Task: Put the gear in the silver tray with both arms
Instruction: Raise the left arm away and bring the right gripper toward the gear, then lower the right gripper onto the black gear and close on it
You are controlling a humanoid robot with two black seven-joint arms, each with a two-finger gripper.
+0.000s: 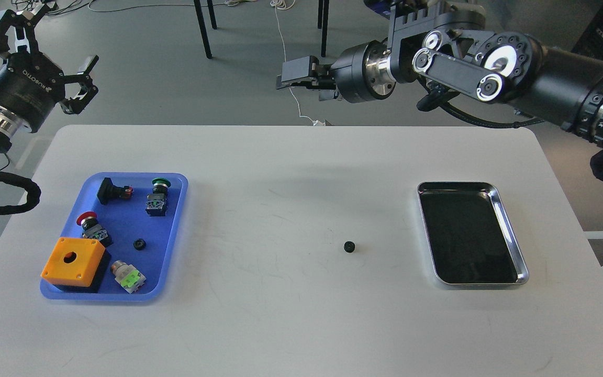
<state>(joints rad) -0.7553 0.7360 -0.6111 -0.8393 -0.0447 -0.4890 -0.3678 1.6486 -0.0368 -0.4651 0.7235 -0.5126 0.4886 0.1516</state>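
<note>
Below, the gear (349, 246) lies far from both empty tools, left (45, 47) spread, right (293, 78) unclear.

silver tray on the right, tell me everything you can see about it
The silver tray is a shiny rectangular metal tray with rounded corners and a low raised rim that catches bright light along its right and near edges. Its bottom looks dark and mirror-like. It lies flat on the white table, on the right side, its long side running away from the camera. Nothing lies in it and neither gripper touches it. A small black gear sits on the table to its left, apart from it.
</note>
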